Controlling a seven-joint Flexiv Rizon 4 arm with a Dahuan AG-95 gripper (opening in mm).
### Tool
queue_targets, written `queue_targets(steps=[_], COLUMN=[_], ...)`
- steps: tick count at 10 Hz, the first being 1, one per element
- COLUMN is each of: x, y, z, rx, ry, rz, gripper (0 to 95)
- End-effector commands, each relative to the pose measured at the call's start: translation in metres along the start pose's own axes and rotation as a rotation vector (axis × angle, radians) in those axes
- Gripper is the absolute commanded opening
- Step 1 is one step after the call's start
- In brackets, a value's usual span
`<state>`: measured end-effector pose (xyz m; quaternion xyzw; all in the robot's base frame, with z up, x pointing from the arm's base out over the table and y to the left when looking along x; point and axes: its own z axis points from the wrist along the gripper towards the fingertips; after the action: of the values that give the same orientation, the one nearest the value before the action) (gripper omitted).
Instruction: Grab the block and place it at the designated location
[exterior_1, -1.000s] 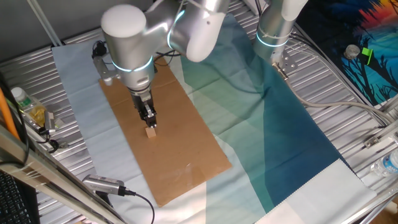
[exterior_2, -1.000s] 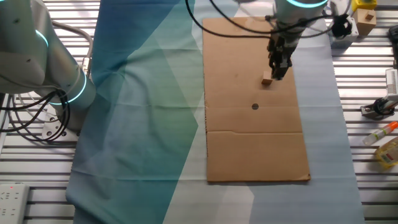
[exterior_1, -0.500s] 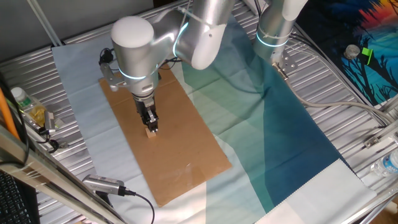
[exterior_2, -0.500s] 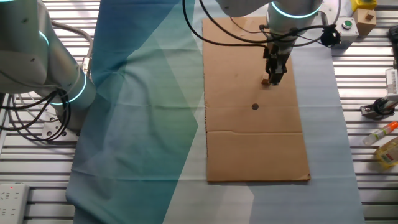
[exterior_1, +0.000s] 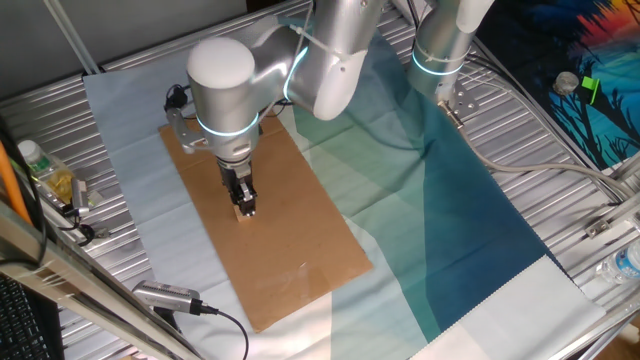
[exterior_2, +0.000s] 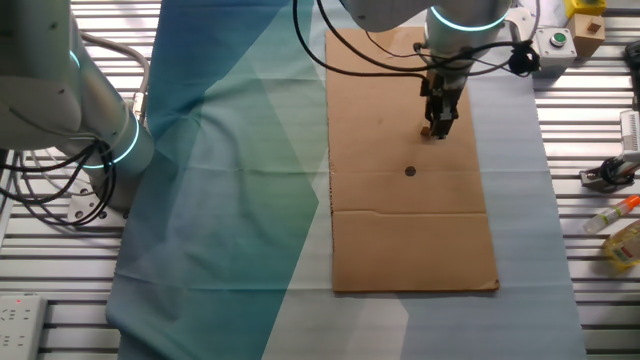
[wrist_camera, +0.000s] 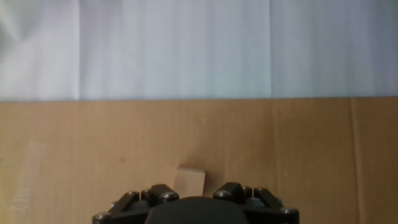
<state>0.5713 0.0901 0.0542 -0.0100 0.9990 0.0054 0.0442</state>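
The gripper (exterior_1: 244, 208) is down on the brown cardboard sheet (exterior_2: 400, 230), its two fingers a little apart with the block (wrist_camera: 189, 182) sitting between them, near the black dot (exterior_2: 410, 171).

Other fixed view: cardboard sheet (exterior_2: 400, 230) lies right of centre on the surface (exterior_2: 600, 300). The block (exterior_2: 427, 130) sits in its upper part under the end effector (exterior_2: 438, 127); the dot (exterior_2: 410, 171) lies below.

Hand (exterior_1: 244, 208) now lowered around the block (wrist_camera: 189, 181), formerly just above.
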Motion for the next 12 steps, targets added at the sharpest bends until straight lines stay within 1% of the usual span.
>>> queue_targets(steps=[1,4,10,11,12], x=[0.001,0.002,0.003,0.003,0.004], y=[0.0,0.001,0.002,0.002,0.002], z=[0.004,0.009,0.015,0.015,0.016], rx=[0.01,0.01,0.011,0.01,0.01], ry=[-0.007,-0.014,-0.014,-0.013,-0.013], rz=[0.002,0.003,0.002,0.003,0.003], gripper=[57.0,57.0,57.0,38.0,38.0])
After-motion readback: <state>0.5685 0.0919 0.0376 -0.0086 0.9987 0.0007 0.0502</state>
